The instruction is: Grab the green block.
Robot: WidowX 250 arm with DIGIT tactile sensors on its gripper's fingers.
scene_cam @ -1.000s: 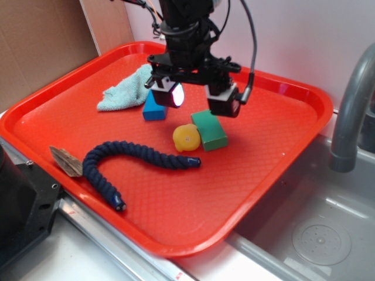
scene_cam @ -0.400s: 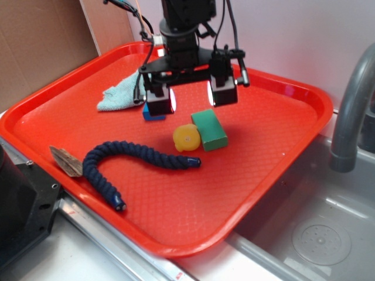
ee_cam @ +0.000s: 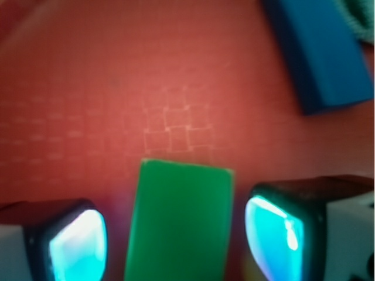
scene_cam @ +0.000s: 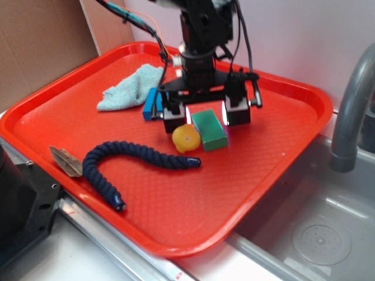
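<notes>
Lowered since a moment ago, the gripper (scene_cam: 205, 115) now has its jaws spread on either side of the green block (scene_cam: 210, 129), with a gap showing each side in the wrist view, so probably not touching. That block lies flat on the red tray (scene_cam: 53, 108), touching the yellow disc (scene_cam: 186, 138); the blue block (scene_cam: 152, 103) sits beyond.

Red tray (scene_cam: 275, 170), textured base, set beside sink (scene_cam: 319, 234). On tray: pale teal cloth (scene_cam: 130, 86), crumpled, far-left; blue block (scene_cam: 150, 104) just beside cloth; yellow round item (scene_cam: 186, 138), centre; dk navy rope (scene_cam: 126, 159), curved, front-left; brown scrap (scene_cam: 65, 160) at left rim. Grey faucet (scene_cam: 350, 99) on the right. Cardboard (scene_cam: 41, 41) behind.
</notes>
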